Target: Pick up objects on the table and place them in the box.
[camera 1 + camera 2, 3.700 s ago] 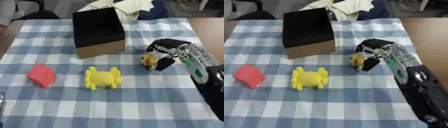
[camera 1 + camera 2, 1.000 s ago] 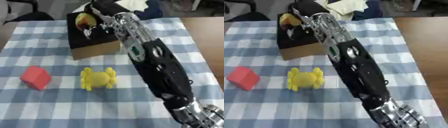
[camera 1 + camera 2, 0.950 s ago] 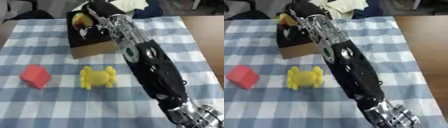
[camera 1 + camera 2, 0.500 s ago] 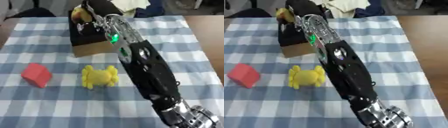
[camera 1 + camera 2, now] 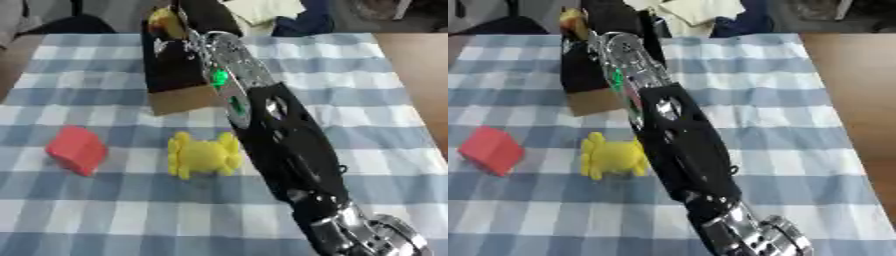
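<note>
My right hand (image 5: 194, 15) grips a small yellow toy (image 5: 163, 21) above the box's (image 5: 171, 75) far rim, near the table's (image 5: 367, 65) far edge. Released here, I judge it may fall into the box.

Right arm (image 5: 280, 135) black w/ silver joints; green light on forearm; black hand (image 5: 197, 15).

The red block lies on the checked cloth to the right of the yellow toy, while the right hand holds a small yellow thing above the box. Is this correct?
Not quite. The red block lies to the left of the yellow toy, as the left eye view shows. The rest holds: both are on the checked cloth, and the right hand holds a small yellow thing above the box.
</note>
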